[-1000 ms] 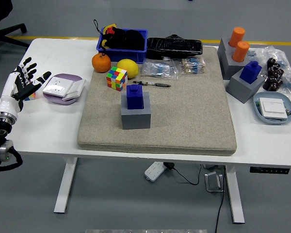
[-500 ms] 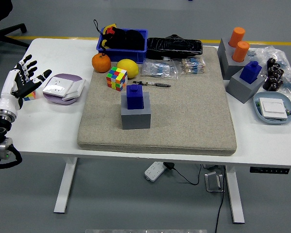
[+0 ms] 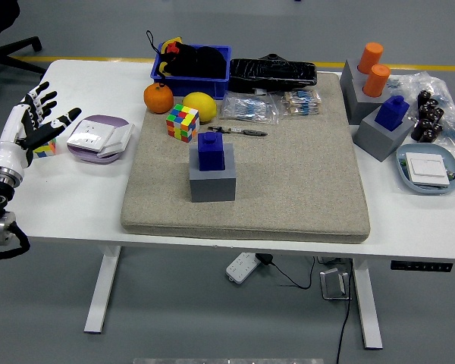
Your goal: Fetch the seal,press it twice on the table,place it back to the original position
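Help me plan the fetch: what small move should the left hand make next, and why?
Probably sweep right toward the blue seal standing in its gray holder on the mat. The left hand hovers open and empty at the table's left edge, well short of the seal, with the purple box between.

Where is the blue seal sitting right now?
In the head view, the blue seal stands in its grey holder on the beige mat, just below the Rubik's cube.

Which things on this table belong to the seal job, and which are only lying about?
For the job:
- blue seal
- its grey holder block
- beige mat
- left robot hand, open at the table's left edge

Lying about:
- Rubik's cube
- orange
- lemon
- blue bin
- pen
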Controlling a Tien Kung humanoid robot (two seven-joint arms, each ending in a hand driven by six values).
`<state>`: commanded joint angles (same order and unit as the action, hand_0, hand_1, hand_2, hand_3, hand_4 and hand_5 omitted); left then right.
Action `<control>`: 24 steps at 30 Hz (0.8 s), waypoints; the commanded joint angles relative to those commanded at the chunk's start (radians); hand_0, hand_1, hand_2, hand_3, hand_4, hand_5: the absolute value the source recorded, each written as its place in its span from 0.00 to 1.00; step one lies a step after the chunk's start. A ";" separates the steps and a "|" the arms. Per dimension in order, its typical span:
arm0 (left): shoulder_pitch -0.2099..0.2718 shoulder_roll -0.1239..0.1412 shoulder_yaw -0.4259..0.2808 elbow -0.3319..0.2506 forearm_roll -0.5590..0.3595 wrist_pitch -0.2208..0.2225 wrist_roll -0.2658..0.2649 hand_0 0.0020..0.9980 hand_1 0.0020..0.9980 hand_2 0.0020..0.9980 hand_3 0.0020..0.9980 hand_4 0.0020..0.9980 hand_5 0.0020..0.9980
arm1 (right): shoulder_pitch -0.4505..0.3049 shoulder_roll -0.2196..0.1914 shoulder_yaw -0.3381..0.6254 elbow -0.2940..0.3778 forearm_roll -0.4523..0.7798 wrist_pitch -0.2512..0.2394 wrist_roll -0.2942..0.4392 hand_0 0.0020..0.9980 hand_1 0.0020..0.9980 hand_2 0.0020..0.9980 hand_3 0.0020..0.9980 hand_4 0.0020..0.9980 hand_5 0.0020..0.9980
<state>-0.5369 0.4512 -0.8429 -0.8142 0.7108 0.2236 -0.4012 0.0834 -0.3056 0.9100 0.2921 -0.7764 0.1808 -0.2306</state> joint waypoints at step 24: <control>-0.017 0.022 0.019 -0.008 0.026 -0.006 0.023 0.92 0.89 0.90 0.96 1.00 0.10 | -0.004 0.004 0.015 0.000 -0.006 -0.001 0.000 0.87 0.80 0.74 0.75 0.81 0.56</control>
<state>-0.5539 0.4736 -0.8238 -0.8220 0.7369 0.2179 -0.3783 0.0790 -0.3016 0.9253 0.2922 -0.7828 0.1799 -0.2309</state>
